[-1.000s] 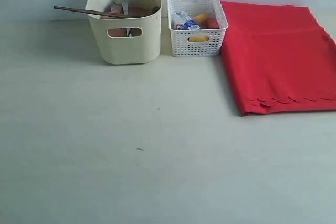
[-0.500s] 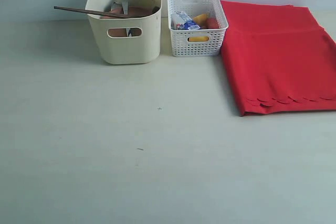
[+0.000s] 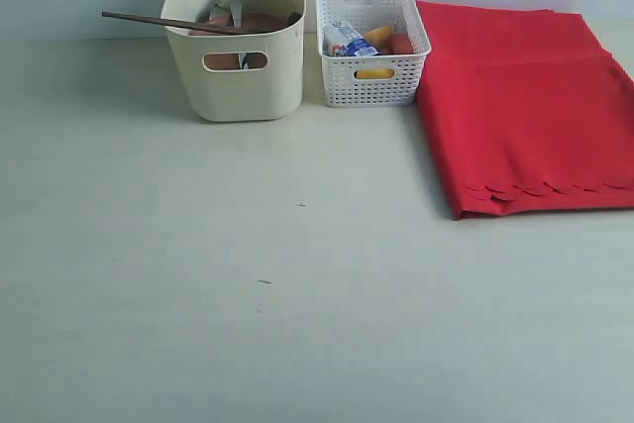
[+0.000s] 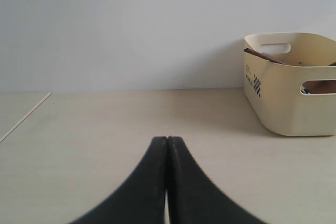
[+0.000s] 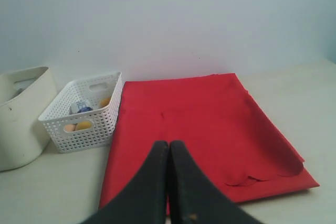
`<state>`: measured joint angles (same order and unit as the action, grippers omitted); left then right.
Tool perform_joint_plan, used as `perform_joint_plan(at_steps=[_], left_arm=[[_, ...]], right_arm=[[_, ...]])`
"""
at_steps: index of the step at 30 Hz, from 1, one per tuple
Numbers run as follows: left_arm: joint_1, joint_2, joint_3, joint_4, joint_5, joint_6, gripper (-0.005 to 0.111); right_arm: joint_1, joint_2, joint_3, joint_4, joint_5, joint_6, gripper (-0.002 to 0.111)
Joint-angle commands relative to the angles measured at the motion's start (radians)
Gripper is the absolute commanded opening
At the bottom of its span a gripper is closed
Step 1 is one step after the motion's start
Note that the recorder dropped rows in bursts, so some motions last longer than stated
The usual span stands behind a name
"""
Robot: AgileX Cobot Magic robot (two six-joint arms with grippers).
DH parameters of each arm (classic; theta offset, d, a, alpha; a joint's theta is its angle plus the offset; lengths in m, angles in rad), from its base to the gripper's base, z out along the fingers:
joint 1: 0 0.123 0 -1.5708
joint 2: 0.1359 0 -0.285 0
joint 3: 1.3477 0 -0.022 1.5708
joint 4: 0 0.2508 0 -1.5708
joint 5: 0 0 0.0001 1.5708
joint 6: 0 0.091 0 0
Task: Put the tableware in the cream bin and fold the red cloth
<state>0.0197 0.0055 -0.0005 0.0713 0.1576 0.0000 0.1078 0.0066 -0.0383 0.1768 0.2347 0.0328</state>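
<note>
The cream bin (image 3: 238, 76) stands at the back left and holds tableware: dark chopsticks (image 3: 163, 21) poke out over its left rim, with a brown wooden piece (image 3: 248, 23) and a silver utensil (image 3: 234, 2) inside. The red cloth (image 3: 525, 106) lies folded flat at the right, its scalloped edge toward the front. Neither gripper shows in the exterior view. My left gripper (image 4: 167, 140) is shut and empty, well above bare table, well apart from the bin (image 4: 294, 87). My right gripper (image 5: 168, 144) is shut and empty, in front of the cloth (image 5: 210, 124).
A white lattice basket (image 3: 371, 47) with a milk carton (image 3: 347, 40) and yellow food stands between the bin and the cloth; the right wrist view shows that basket (image 5: 84, 114) too. A pale wall runs behind everything.
</note>
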Motion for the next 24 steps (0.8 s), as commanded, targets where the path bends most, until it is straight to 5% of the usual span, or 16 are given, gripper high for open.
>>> perform_joint_plan(at_steps=[1, 17, 24], left_arm=[[0.002, -0.006, 0.001, 0.002, -0.003, 0.0, 0.0], [0.002, -0.006, 0.001, 0.002, -0.003, 0.0, 0.0], [0.002, -0.006, 0.001, 0.002, -0.003, 0.0, 0.0]], right_arm=[[-0.002, -0.007, 0.038, 0.0, -0.024, -0.006, 0.0], [-0.002, -0.007, 0.038, 0.037, -0.012, 0.0, 0.0], [0.075, -0.007, 0.038, 0.021, -0.016, -0.068, 0.0]])
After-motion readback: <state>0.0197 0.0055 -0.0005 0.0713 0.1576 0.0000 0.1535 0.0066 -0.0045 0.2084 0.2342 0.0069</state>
